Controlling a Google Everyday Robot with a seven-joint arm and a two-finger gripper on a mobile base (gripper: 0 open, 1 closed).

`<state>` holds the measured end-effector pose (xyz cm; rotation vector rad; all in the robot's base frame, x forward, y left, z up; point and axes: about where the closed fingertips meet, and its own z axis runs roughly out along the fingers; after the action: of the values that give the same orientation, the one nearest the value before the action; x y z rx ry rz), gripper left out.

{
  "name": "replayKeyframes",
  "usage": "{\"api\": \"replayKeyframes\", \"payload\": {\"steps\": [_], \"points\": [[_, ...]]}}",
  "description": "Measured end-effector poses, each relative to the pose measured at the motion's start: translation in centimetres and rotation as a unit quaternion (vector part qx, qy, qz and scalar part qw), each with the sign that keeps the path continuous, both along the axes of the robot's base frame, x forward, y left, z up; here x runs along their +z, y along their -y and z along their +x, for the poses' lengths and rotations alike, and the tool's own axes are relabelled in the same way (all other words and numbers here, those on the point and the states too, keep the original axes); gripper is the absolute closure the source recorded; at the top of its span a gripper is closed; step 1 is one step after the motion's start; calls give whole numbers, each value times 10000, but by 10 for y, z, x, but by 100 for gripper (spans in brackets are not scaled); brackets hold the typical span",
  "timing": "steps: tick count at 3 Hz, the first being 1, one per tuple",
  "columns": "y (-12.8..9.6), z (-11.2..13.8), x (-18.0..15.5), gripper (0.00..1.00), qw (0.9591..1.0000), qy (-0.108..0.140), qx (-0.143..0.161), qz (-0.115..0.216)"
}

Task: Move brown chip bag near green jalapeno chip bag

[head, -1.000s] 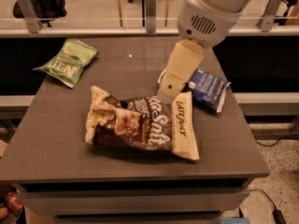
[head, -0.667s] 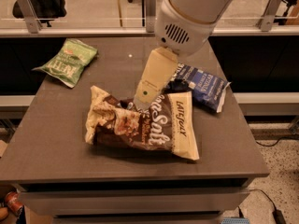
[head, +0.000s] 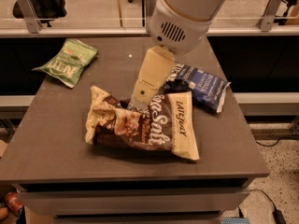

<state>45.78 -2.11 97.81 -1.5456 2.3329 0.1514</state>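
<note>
The brown chip bag (head: 140, 125) lies flat in the middle of the dark table, cream ends left and right, white "Salt" script on top. The green jalapeno chip bag (head: 67, 62) lies at the table's back left, well apart from it. My gripper (head: 132, 104) comes down from the upper right on a cream wrist and sits at the brown bag's top edge near its middle. A fingertip shows in front of the bag's top edge.
A dark blue chip bag (head: 198, 85) lies at the right, just behind the brown bag's right end. The table (head: 60, 139) has its front edge near the bottom. A rail and glass partition (head: 93, 29) run behind it.
My arm has swung left, from above the blue bag to the brown bag's top edge. The bags have not moved.
</note>
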Motion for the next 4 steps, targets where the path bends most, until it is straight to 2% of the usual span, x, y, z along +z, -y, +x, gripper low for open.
{"api": "replayKeyframes", "payload": {"steps": [1, 2, 4], "points": [[-20, -7, -4, 0, 9985, 24, 480, -255], [-34, -15, -8, 0, 9948, 118, 897, -462], [-48, -25, -34, 0, 9813, 129, 1746, -804]]}}
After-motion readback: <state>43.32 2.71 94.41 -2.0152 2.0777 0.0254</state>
